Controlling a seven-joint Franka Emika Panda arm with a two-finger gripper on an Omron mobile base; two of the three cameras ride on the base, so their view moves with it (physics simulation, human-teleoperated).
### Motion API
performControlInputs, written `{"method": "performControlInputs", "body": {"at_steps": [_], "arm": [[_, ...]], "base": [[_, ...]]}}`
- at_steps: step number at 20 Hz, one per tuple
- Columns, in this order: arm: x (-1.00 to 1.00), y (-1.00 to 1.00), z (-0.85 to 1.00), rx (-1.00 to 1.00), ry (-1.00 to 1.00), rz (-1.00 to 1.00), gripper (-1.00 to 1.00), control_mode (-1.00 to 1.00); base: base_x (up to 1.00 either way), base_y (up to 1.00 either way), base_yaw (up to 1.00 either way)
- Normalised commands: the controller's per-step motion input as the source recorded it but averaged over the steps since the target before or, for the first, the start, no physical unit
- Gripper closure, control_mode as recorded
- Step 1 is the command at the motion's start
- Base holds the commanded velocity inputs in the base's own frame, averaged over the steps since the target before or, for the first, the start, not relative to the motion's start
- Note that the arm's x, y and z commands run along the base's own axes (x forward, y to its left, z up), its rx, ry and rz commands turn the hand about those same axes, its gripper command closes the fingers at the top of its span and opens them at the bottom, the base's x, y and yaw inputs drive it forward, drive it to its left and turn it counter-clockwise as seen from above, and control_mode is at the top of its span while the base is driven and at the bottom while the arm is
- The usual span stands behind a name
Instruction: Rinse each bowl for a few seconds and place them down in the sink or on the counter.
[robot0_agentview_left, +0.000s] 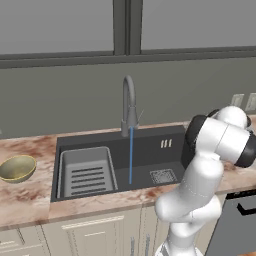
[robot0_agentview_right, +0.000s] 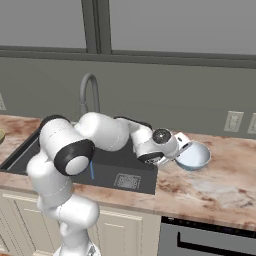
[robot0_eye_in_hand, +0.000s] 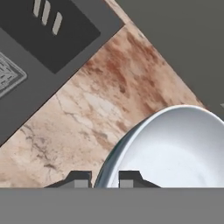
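Table (robot0_agentview_left: 30, 195): marbled stone, and we see it running around the sink.
Sink (robot0_agentview_left: 150, 150): dark basin, water streaming from the faucet (robot0_agentview_left: 129, 107).
Pale blue bowl (robot0_agentview_right: 194, 156): on the table at the sink's 3 o'clock.
Olive-gold bowl (robot0_agentview_left: 17, 167): on the table at the sink's 9 o'clock.
Hand (robot0_eye_in_hand: 105, 178): we've got it pinching the pale blue bowl's rim.

Olive-gold bowl (robot0_agentview_left: 17, 168); pale blue bowl (robot0_agentview_right: 193, 156); reddish-brown marbled counter (robot0_agentview_right: 200, 187)
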Motion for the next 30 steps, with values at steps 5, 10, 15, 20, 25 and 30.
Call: {"method": "performControlInputs", "body": {"at_steps": [5,10,15,20,25,30], "arm": [[-0.06,0.16,0.53,-0.03,0.06,0.17,1.0,-1.0],[-0.11,0.17,0.6,-0.06,0.05,0.16,1.0,-1.0],[-0.18,0.16,0.55,-0.05,0.07,0.15,1.0,-1.0],[-0.23,0.2,0.47,-0.05,0.08,0.14,1.0,-1.0],[-0.28,0.26,0.3,-0.06,0.08,0.12,1.0,-1.0],[-0.27,0.25,0.19,-0.03,0.09,0.12,1.0,-1.0]], "base": [[0.0,0.0,0.0],[0.0,0.0,0.0],[0.0,0.0,0.0],[0.0,0.0,0.0],[0.0,0.0,0.0],[0.0,0.0,0.0]]}}
